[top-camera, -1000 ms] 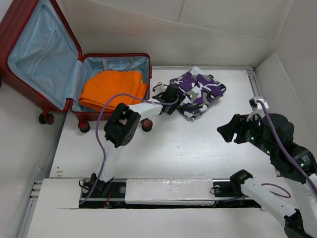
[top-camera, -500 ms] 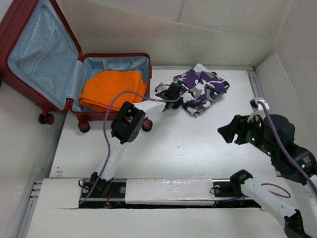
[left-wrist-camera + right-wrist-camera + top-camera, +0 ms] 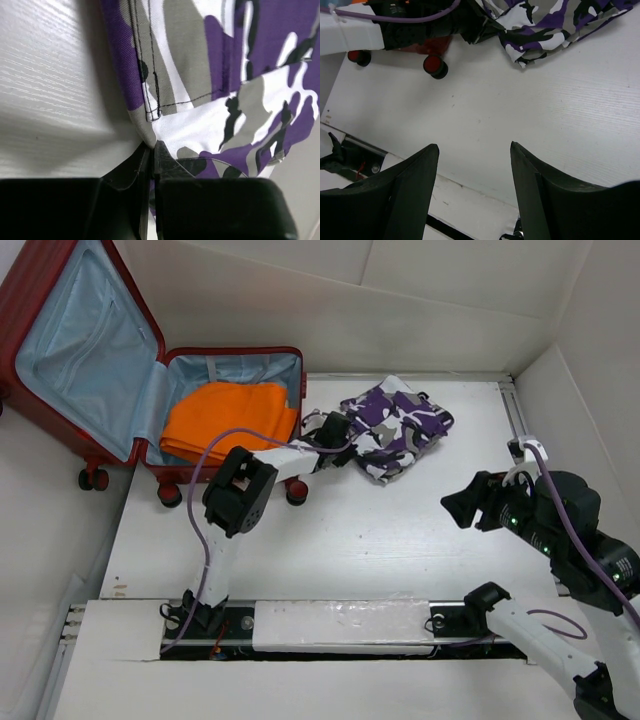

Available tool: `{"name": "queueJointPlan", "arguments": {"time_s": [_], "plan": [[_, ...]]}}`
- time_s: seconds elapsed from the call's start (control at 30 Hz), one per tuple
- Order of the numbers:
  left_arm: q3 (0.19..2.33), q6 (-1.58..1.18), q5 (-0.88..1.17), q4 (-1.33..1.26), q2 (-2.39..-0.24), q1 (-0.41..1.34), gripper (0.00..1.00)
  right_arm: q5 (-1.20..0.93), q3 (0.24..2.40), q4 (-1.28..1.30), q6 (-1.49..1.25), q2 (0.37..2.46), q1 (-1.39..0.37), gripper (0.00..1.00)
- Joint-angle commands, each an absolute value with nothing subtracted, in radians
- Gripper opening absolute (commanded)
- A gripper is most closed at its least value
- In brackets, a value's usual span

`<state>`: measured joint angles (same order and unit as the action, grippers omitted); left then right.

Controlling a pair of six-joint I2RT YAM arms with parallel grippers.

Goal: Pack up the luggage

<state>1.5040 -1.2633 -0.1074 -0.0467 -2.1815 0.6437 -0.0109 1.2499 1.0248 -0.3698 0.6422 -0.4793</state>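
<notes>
The luggage (image 3: 60,300) lies open at the far left, its dark-red lid leaning back and showing light blue lining. An orange folded garment (image 3: 230,420) lies in its base. A purple, white and grey camouflage garment (image 3: 400,425) sits crumpled on the table right of the luggage. My left gripper (image 3: 345,437) is shut on that garment's near-left corner; in the left wrist view the jaws (image 3: 151,147) pinch a fold of the camouflage garment (image 3: 210,75). My right gripper (image 3: 457,508) hovers open over the table's right side, holding nothing (image 3: 474,147).
The luggage's dark wheels (image 3: 168,495) rest at the table's left edge; two wheels show in the right wrist view beside the left arm (image 3: 410,25). White walls enclose the table at the back and right.
The left gripper has shut on the camouflage garment's corner. The garment was pushed away to the right, then drawn back left toward the luggage. The right arm has barely moved.
</notes>
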Motion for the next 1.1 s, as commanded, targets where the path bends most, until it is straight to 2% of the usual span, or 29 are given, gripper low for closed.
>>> {"name": "queueJointPlan", "arguments": {"time_s": [0.0,0.13,0.27,0.33,0.63,0.8,0.97,1.07], "plan": [[1.552,-1.105,-0.164,0.004,-2.03,0.606,0.0,-0.031,1.261,0.959,-0.368,0.65,-0.479,0.65],[1.768,-0.956,-0.078,0.101,-2.02,0.549,0.0,-0.04,1.261,0.934,-0.368,0.672,-0.479,0.65],[2.122,-0.813,-0.026,0.254,-2.057,0.489,0.0,-0.031,1.27,0.913,-0.368,0.681,-0.479,0.65],[2.174,-0.772,-0.005,0.307,-2.053,0.424,0.0,-0.031,1.281,0.904,-0.368,0.69,-0.479,0.65],[1.869,-0.772,0.213,0.23,-1.876,0.011,0.0,0.002,1.29,0.904,-0.359,0.699,-0.479,0.65],[1.832,-0.729,0.222,0.255,-1.852,-0.177,0.0,-0.02,1.29,0.894,-0.35,0.712,-0.479,0.65],[1.841,-0.692,0.209,0.305,-1.864,-0.276,0.0,-0.02,1.281,0.885,-0.35,0.73,-0.479,0.65],[1.829,-0.67,0.209,0.305,-1.864,-0.264,0.0,-0.029,1.269,0.885,-0.35,0.739,-0.479,0.65]]}}
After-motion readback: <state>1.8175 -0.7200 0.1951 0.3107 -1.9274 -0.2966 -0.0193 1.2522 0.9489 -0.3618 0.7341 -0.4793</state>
